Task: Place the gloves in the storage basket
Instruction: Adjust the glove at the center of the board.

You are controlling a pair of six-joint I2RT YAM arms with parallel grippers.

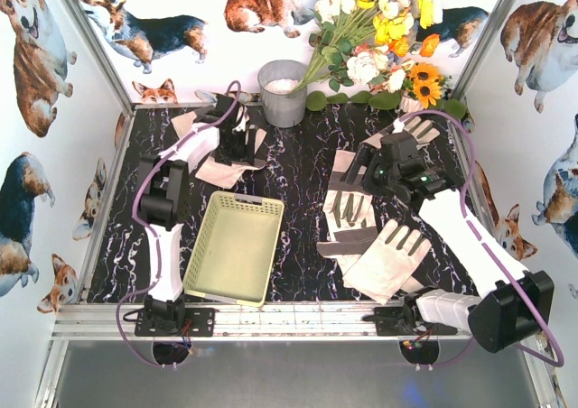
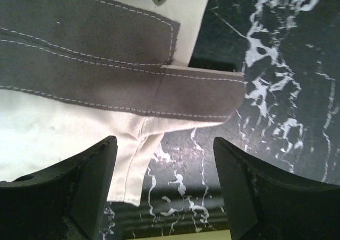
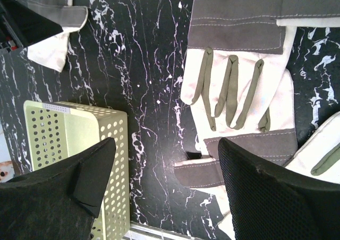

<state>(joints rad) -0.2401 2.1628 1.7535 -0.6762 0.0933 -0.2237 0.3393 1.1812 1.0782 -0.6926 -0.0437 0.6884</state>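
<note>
Black marbled table [image 1: 298, 160], corgi-print walls [image 1: 36, 110], gloves [image 1: 384, 259] beside basket [image 1: 248, 201], left end effector [image 2: 164, 144] spread, right end effector [image 3: 167, 144] spread

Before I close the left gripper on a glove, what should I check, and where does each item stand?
1. The left gripper is open: ok, jaws wide apart.
2. A glove is under it: ok, its edge lies between the fingers.
3. Fingers low enough to pinch: cannot tell.
4. Only one glove would be caught: cannot tell, the back-left pile overlaps.
5. The basket is ready: ok, nothing in it.
6. The right gripper is out of the way: ok, open above the right-side gloves, apart from the basket.
</note>
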